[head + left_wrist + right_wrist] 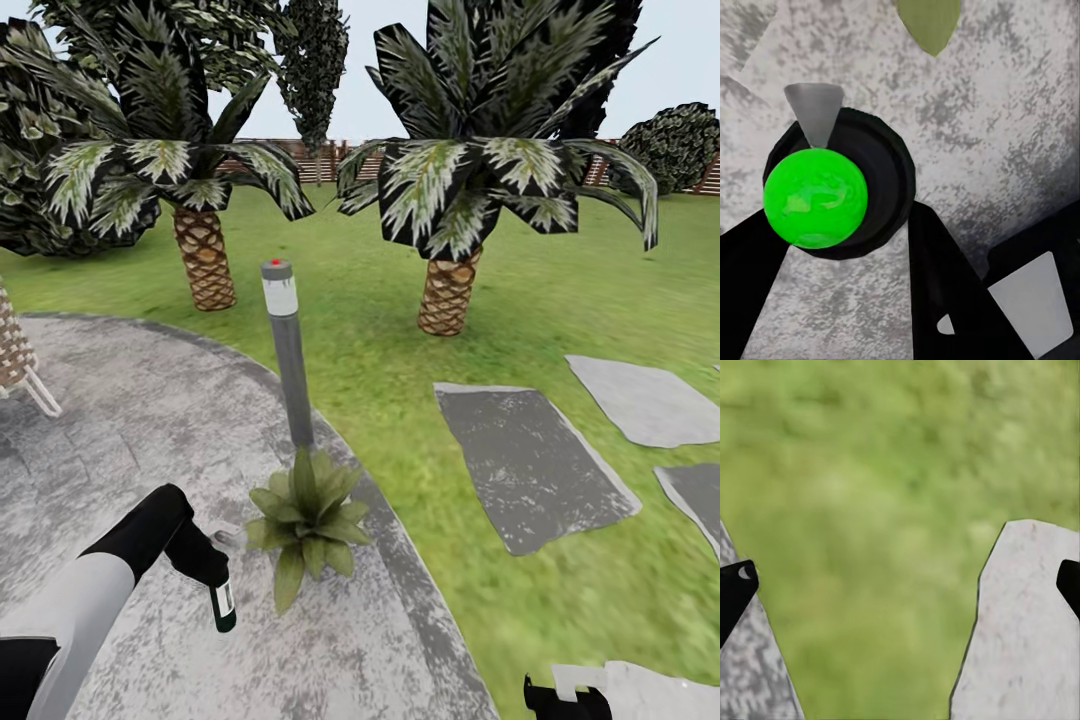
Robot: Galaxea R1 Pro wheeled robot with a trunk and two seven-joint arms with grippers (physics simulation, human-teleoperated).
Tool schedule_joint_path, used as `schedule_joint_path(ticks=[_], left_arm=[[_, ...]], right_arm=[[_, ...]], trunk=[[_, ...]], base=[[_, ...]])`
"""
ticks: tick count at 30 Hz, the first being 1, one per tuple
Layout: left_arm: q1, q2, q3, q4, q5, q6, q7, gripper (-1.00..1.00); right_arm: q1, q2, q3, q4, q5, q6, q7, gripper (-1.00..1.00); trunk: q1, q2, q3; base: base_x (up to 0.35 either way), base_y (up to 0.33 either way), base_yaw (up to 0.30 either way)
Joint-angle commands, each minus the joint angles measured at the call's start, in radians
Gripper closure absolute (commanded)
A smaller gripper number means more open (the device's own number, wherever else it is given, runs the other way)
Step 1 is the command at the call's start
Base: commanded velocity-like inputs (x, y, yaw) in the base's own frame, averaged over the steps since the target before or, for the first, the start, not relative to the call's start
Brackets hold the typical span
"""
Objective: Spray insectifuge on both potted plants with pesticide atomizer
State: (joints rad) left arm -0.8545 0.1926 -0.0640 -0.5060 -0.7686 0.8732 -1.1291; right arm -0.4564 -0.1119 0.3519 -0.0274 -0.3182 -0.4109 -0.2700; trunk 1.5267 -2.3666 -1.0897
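Note:
My left gripper (205, 565) is shut on the pesticide atomizer (222, 600), a dark green-black bottle with a pale label hanging over the patio, its whitish spray head (232, 538) turned toward the plant. Close to its right stands one potted plant (305, 520), a low rosette of pointed green leaves that hide its pot. In the left wrist view the atomizer (874, 187) appears end-on with a bright green disc, between the two black fingers (945, 285) of the left gripper (840, 219). A leaf tip (928, 22) lies just beyond. My right gripper (565, 695) (900, 585) is open over grass.
A grey bollard lamp (288, 350) rises just behind the plant at the patio (130, 430) rim. Two scaly-trunked palms (448, 290) stand on the lawn. Grey stepping stones (530, 465) lie to the right. A wicker chair (15, 360) is at the left edge, the slat fence (320, 160) far behind.

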Motion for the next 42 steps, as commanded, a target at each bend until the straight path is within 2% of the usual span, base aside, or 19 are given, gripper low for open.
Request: schedule_joint_path(ticks=[1,4,8,10,11,15,22,29,31,33,36,42], left_arm=[[-0.001,0.001,-0.003,-0.002,-0.006,0.006,-0.009,1.00],[0.000,0.004,-0.013,-0.002,-0.007,0.002,-0.013,1.00],[0.007,0.023,-0.137,0.000,-0.017,-0.005,-0.100,1.00],[0.013,0.039,-0.174,0.000,-0.032,-0.007,-0.134,1.00],[0.015,0.044,-0.179,0.000,-0.035,-0.007,-0.139,1.00],[0.015,0.048,-0.183,-0.001,-0.038,-0.008,-0.144,1.00],[0.002,0.040,-0.186,-0.002,-0.039,-0.007,-0.147,1.00],[0.015,0.045,-0.187,-0.001,-0.092,-0.013,-0.147,1.00],[0.019,0.050,-0.187,0.014,-0.106,-0.090,-0.147,1.00],[0.033,0.054,-0.186,0.021,-0.107,-0.137,-0.147,1.00],[0.051,0.056,-0.178,0.023,-0.109,-0.159,-0.148,1.00],[0.038,0.052,-0.176,0.011,-0.109,-0.152,-0.146,1.00]], right_arm=[[0.000,0.000,0.009,0.000,-0.007,-0.002,-0.003,-1.00],[0.000,0.000,0.009,0.000,-0.007,-0.002,-0.003,-1.00],[0.000,0.000,0.009,0.000,-0.007,-0.002,-0.003,-1.00],[0.000,0.000,0.009,0.000,-0.007,-0.002,-0.003,-1.00],[0.000,0.000,0.009,0.000,-0.007,-0.002,-0.004,-1.00],[0.001,0.000,0.009,0.001,-0.007,-0.002,-0.004,-1.00],[0.005,-0.002,0.009,0.001,-0.005,-0.002,-0.002,-1.00],[0.005,-0.002,0.010,0.001,-0.004,-0.002,0.000,-1.00],[0.005,-0.002,0.010,0.001,-0.004,-0.002,0.000,-1.00],[0.005,-0.002,0.010,0.001,-0.004,-0.002,0.000,-1.00],[0.005,-0.002,0.010,0.001,-0.004,-0.002,-0.001,-1.00],[0.005,-0.002,0.010,0.001,-0.005,-0.002,-0.001,-1.00]], trunk=[[0.000,0.000,-0.001],[0.000,0.000,-0.001],[0.000,0.000,-0.001],[0.000,0.000,-0.001],[0.000,0.000,-0.001],[0.000,0.000,-0.001],[0.000,0.000,-0.001],[0.000,0.000,-0.001],[0.000,0.000,-0.001],[0.000,0.000,-0.001],[0.000,0.000,-0.001],[0.000,0.000,-0.001]], base=[[0.312,0.043,0.000],[0.115,0.016,0.000],[0.014,0.002,0.000],[0.001,0.000,0.000],[0.000,0.000,0.000],[0.010,0.010,0.000],[0.180,0.178,0.000],[0.021,0.020,0.000],[0.000,0.000,0.000],[0.000,0.000,0.000],[0.000,0.000,0.000],[0.080,0.020,0.000]])
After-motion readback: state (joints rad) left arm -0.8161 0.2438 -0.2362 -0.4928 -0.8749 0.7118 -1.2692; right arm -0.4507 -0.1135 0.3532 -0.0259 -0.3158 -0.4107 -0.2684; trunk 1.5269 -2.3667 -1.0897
